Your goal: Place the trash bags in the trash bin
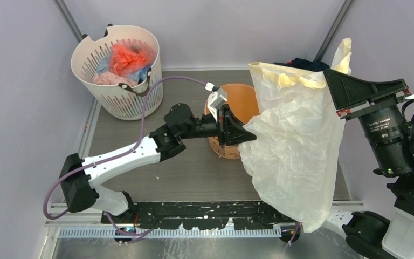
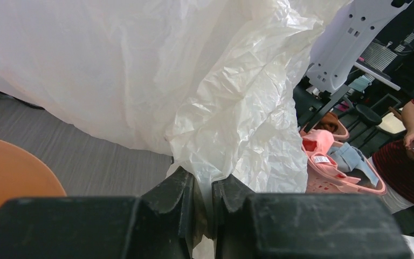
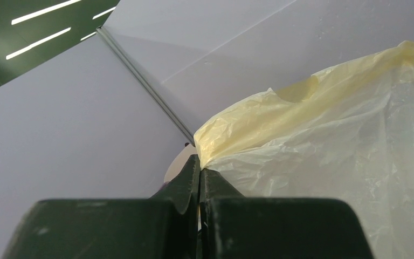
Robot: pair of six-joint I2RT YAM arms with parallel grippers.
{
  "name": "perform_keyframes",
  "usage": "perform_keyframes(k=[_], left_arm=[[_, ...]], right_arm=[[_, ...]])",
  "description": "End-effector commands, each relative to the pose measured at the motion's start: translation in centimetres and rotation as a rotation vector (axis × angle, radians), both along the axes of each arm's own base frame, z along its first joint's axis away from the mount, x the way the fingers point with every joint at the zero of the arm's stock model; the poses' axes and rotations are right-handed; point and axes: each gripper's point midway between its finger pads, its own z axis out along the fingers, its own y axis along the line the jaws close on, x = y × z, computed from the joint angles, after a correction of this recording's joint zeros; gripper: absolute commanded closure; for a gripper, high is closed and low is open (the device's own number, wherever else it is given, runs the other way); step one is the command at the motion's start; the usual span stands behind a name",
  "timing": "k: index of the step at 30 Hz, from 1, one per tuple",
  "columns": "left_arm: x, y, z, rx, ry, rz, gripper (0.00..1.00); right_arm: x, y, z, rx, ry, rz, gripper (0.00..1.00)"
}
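Basket (image 1: pixel 121 101) overhead only, both wrists show pinched bag (image 2: pixel 237 124)

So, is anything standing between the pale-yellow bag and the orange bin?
No separate object. The trash bag hangs right beside the orange bin. Only the left gripper, closed on the bag's side, overlaps the bin in the top view.

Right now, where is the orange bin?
Top view: the orange bin sits mid-table, right of the white basket, partly hidden by the left fingers and the bag.
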Motion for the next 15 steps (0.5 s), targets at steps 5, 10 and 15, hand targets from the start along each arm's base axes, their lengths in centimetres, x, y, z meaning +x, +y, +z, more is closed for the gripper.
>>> perform_keyframes(k=[5,10,15], left_arm=[[-2.1,4.5,2.9,-0.078,-0.022,0.03,0.84],[-3.3,7.3,3.2,-0.077,-0.012,0.065,0.85],[-4.5,8.9,3.2,-0.075,0.002,0.071,0.85]], right_arm=[[0.2,-2.4,0.8,0.034,-0.029,-0.114,0.99],[1.3,-2.4,0.6,0.053,-0.029,-0.154,0.99],[2.9,-0.7,0.1,0.071,-0.018,-0.142,0.99]])
